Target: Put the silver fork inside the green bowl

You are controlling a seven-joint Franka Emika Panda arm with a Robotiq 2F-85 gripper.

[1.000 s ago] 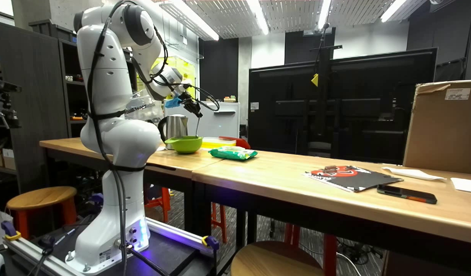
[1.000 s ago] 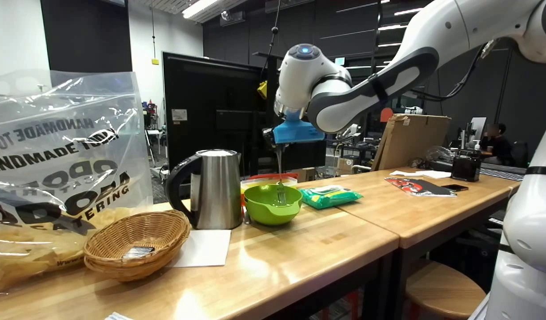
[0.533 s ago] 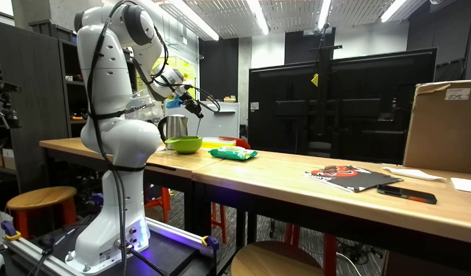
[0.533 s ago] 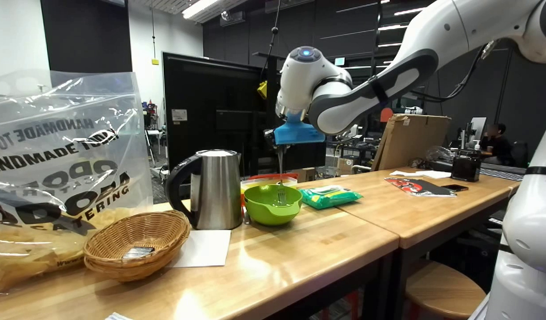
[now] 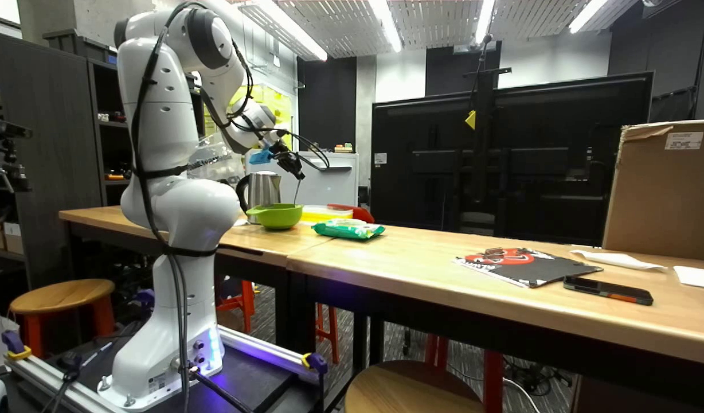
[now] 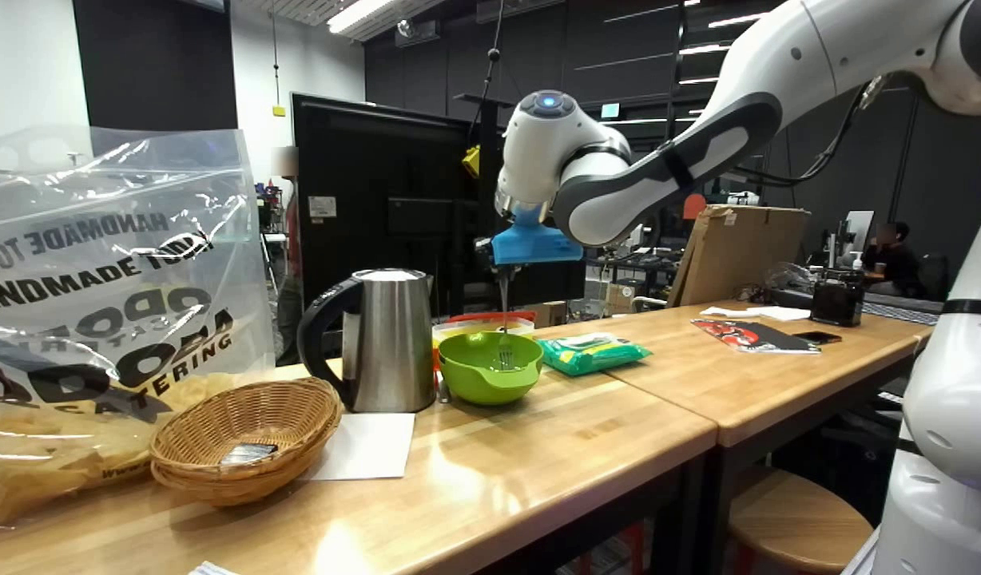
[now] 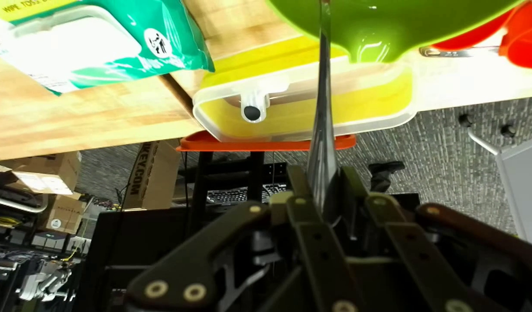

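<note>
Jaws are drawn in on the fork (image 7: pixel 323 108), one each side of the handle, gap taken up by the metal. Fork: slim, polished silver, bright streaks in the wrist view. Handle end up, close to vertical, tines down inside the bowl (image 6: pixel 478 387) and below its rim. Can't tell whether the tines touch the bowl.

Bowl: lime green, glossy, smooth round wall, lip jutting from the rim. Sits upright on the surface (image 6: pixel 586 447): pale wood in glossy strips, straight seam across.

Kettle (image 6: pixel 391 343) just beside it: satin steel, near-cylindrical, curved black handle. Container (image 7: pixel 370 99) near the bowl: translucent plastic with yellow, shallow, rectangular, rounded corners. Wipes pack (image 6: pixel 594 355) near too: soft green film, crinkled, stiff white lid. All three show in both exterior views.

In an exterior view: basket (image 6: pixel 251 487), woven brown wicker, rounded, overlapping a flat white paper (image 6: pixel 371 451) from there; bag (image 6: pixel 107 279), clear creased plastic, bold black lettering.

Well apart from the bowl: phone (image 5: pixel 608 290), flat dark slab with an orange edge, near a thin dark sheet (image 5: pixel 535 269) with red print. Cardboard box (image 5: pixel 667 189) past those, plain brown, torn along the top edge.

Arm (image 5: pixel 200 209): smooth white shells, rounded joints.
</note>
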